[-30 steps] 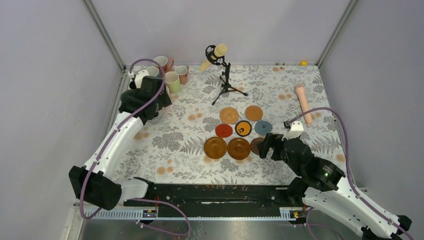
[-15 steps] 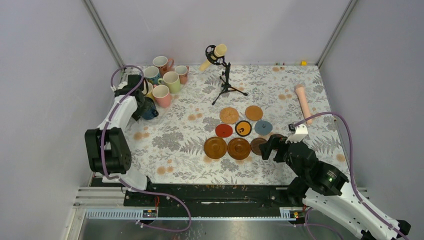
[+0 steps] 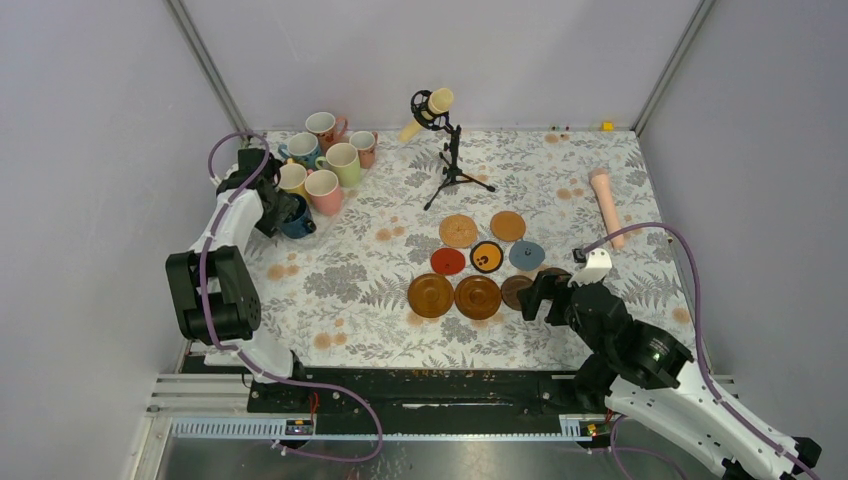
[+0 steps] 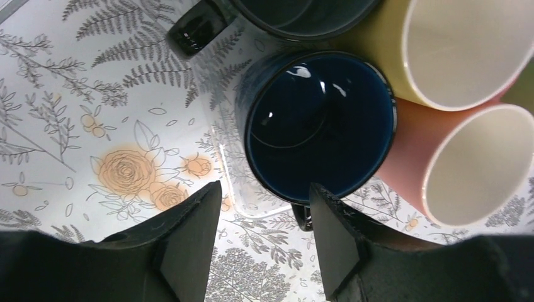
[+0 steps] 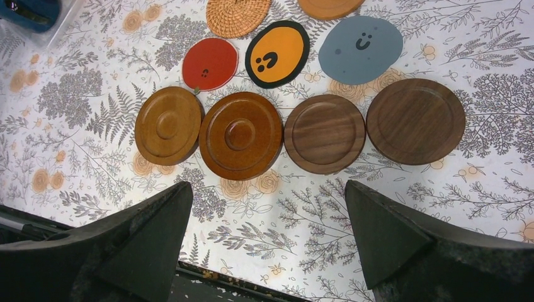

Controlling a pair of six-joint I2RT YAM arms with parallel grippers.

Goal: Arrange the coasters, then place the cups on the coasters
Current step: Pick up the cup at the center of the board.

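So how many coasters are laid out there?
9 coasters: cork and tan at the back; red, orange, blue in the middle; two mid-brown, two dark nearest. None seems hidden.

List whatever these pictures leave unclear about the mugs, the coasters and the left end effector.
- Left wrist view: whether the left end effector touches the navy mug; one fingertip overlaps a bit of the mug's near rim.
- Top view: two dark wooden coasters, partly covered by the right end effector.
- Right wrist view: cork coaster, cut off by the top edge.
- Top view: yellow item at the far edge, too small to identify.
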